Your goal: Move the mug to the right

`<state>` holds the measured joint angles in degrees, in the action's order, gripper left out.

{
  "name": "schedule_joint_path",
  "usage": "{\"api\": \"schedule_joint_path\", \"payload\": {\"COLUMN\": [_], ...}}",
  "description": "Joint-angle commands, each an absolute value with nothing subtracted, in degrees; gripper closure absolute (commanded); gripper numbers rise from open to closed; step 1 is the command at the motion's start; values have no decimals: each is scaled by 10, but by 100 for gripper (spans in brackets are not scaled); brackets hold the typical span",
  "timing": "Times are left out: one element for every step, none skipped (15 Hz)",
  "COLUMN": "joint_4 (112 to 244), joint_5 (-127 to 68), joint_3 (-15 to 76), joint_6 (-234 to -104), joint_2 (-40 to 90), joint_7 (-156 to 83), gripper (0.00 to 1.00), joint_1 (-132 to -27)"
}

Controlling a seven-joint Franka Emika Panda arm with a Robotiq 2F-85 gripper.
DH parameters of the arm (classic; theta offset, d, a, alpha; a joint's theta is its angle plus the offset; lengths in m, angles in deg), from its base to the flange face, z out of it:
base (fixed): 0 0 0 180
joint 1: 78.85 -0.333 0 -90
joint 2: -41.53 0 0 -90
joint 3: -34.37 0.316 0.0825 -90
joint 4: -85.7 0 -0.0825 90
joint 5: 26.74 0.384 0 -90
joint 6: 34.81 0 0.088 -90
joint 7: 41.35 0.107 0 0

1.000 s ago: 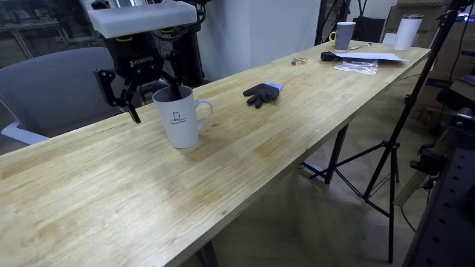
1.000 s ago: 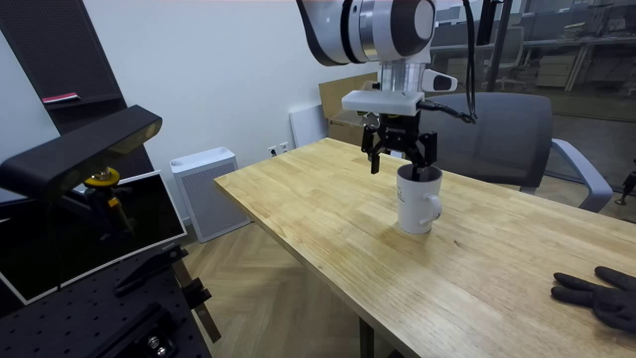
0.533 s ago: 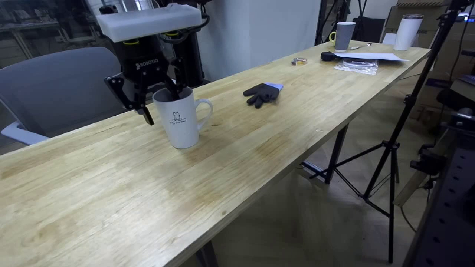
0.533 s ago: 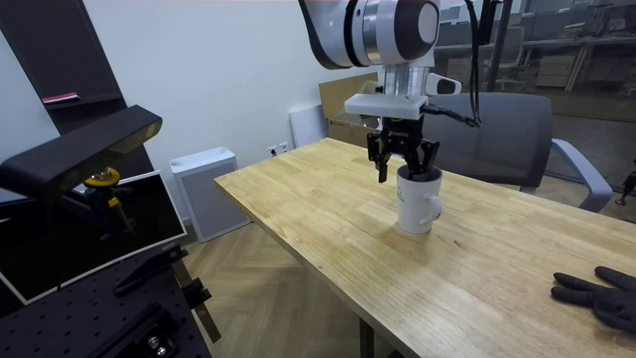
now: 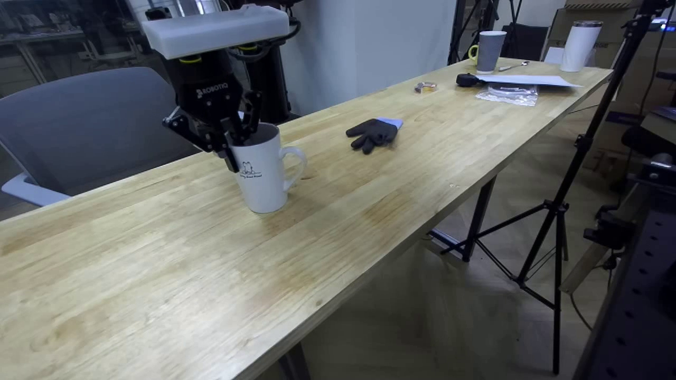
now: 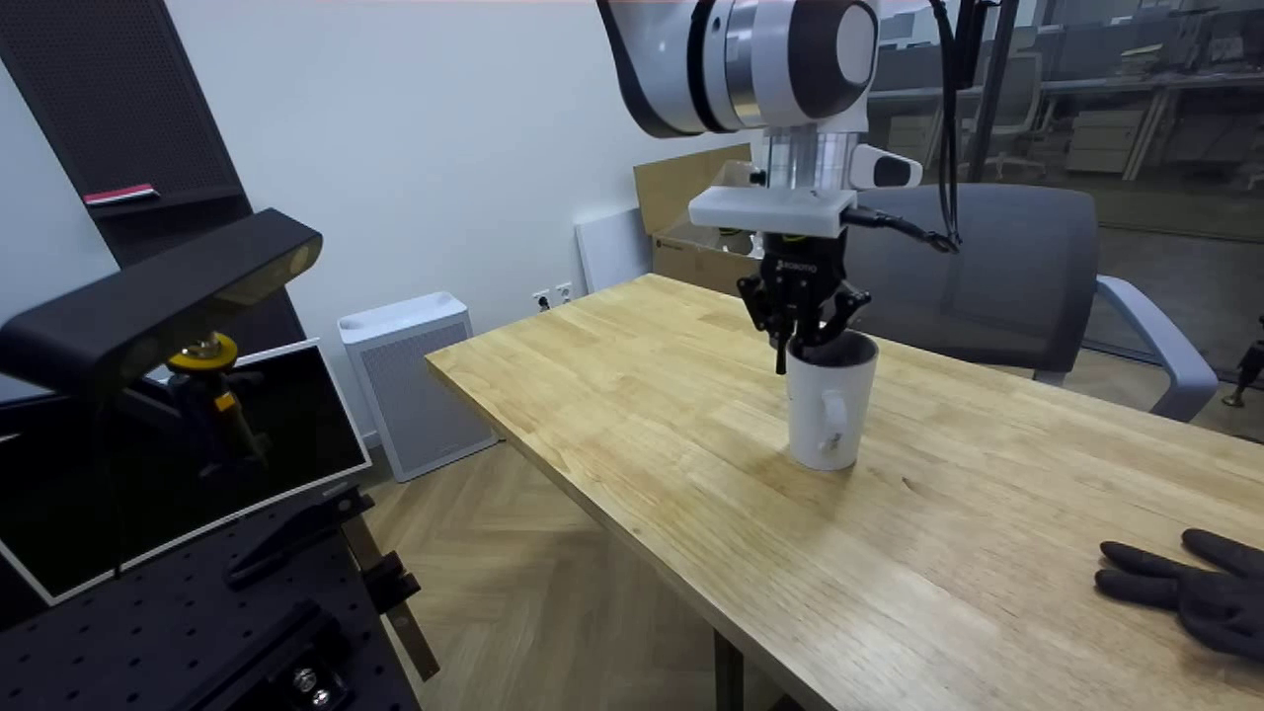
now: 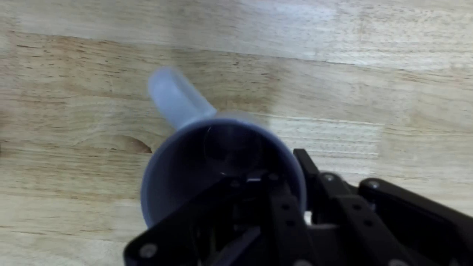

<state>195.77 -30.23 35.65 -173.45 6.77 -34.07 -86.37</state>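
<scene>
The white mug (image 5: pixel 266 187) stands on the wooden table, its dark logo partly behind a finger and its loop handle pointing away from the gripper. In an exterior view the mug (image 6: pixel 828 410) shows its handle facing the camera. My gripper (image 5: pixel 237 149) straddles the mug's wall at the rim, one finger inside the cup and one outside, and is shut on it. In the wrist view the mug (image 7: pixel 177 98) is seen from above with a dark inside. The outer finger (image 7: pixel 307 162) lies against the rim; the inner fingertip is lost in the dark interior.
A black glove (image 5: pixel 374 134) lies on the wooden table (image 5: pixel 158 274) beyond the handle. Farther off are a grey cup (image 5: pixel 490 51), a white tumbler (image 5: pixel 581 47), paper (image 5: pixel 528 80) and a plastic bag (image 5: pixel 509 95). A grey chair (image 6: pixel 968 276) stands against the table's edge.
The outer finger has come in against the mug's wall, closing the jaws. The mug has turned, swinging its handle round, and shifted slightly. Earlier the gripper moved a little toward the mug.
</scene>
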Motion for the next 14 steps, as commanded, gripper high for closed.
{"api": "schedule_joint_path", "payload": {"joint_4": [1945, 1944, 1944, 1944, 1943, 1940, 1939, 1935, 1931, 1927, 1923, 1919, 1914, 1911], "joint_5": [-301, -301, -301, -301, -302, -302, -303, -305, -305, -307, -308, -309, -309, -309], "joint_3": [354, 354, 354, 354, 354, 353, 353, 352, 352, 352, 352, 352, 352, 352], "joint_6": [-1721, -1720, -1719, -1718, -1716, -1713, -1710, -1704, -1701, -1695, -1691, -1687, -1682, -1679], "joint_2": [67, 67, 67, 67, 69, 71, 73, 76, 77, 80, 82, 84, 86, 88], "joint_7": [-339, -339, -339, -339, -339, -339, -339, -338, -336, -335, -334, -333, -333, -332], "gripper": [100, 98, 98, 98, 98, 98, 98, 98, 98, 98, 98, 98, 98, 98], "joint_1": [-864, -864, -864, -864, -864, -865, -865, -866, -868, -870, -871, -873, -874, -875]}}
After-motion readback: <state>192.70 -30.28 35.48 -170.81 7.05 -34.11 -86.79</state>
